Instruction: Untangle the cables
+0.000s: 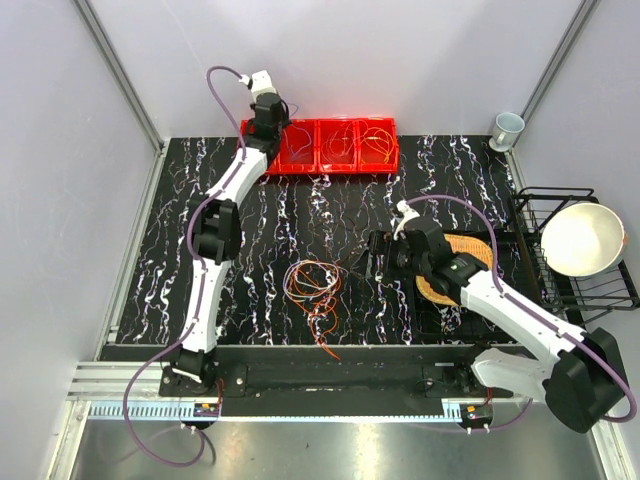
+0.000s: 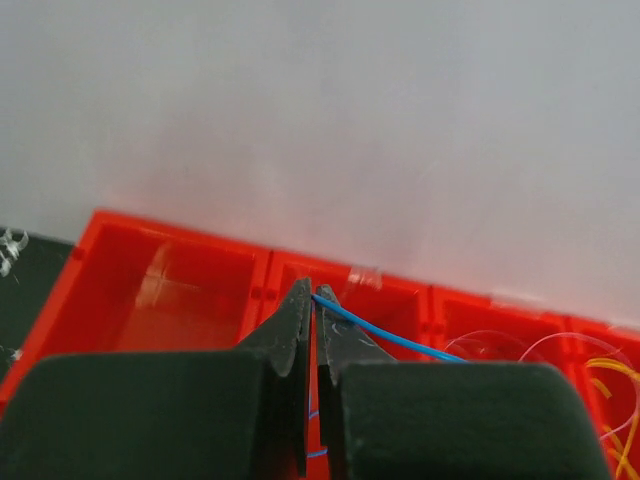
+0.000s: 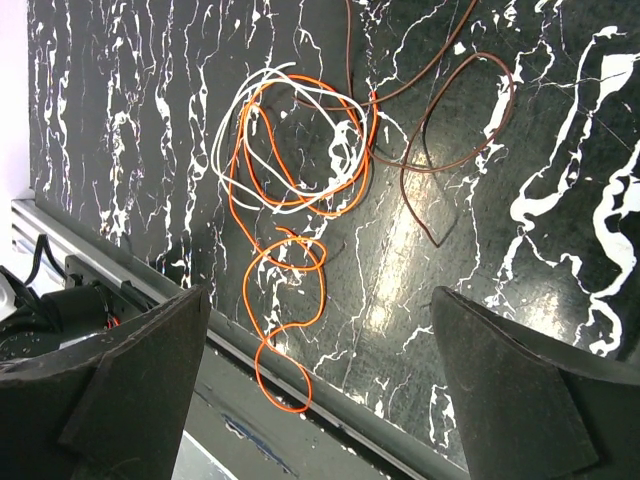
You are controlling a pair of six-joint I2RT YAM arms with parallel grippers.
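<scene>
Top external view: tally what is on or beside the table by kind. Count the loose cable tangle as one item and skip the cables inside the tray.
Robot arms: 2
Red compartment tray: 1
Cable tangle: 1
Cup: 1
Bowl: 1
Black wire rack: 1
Woven mat: 1
Total: 8

Black marble-patterned table (image 1: 300, 220), pale grey walls (image 1: 400, 60), aluminium frame posts (image 1: 119, 70), soft, perhaps overhead, light
</scene>
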